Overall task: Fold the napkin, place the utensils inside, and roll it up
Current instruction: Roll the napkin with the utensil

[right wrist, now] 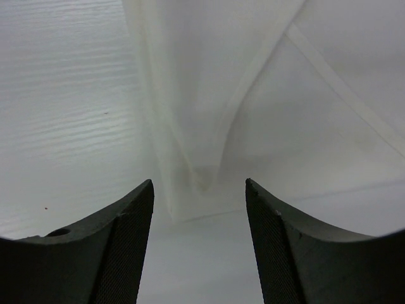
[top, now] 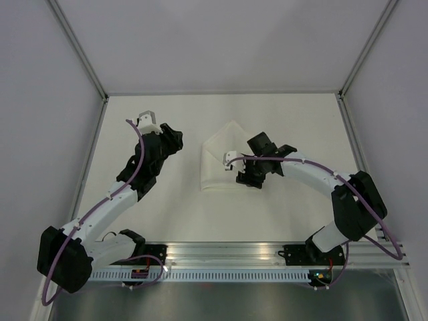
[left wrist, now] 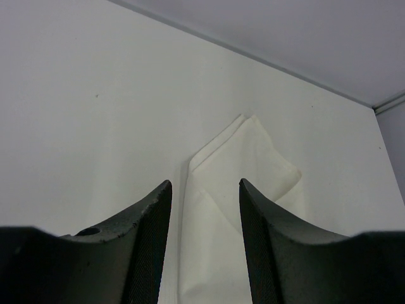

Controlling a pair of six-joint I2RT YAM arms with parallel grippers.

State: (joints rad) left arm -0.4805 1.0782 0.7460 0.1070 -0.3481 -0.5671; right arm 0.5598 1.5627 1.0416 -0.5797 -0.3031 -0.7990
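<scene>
While left gripper (left wrist: 204,182) and right gripper (right wrist: 199,183) hang jaws apart, empty, right should pinch the napkin (right wrist: 266,95) corner at lower centre frame, catching all layers.

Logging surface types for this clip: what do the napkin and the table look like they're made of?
Napkin: thin white matte cloth, apparently; it lies in soft folded layers with hemmed-looking edges. Table: hard white matte board with faint grain-like lines, possibly laminate.
</scene>
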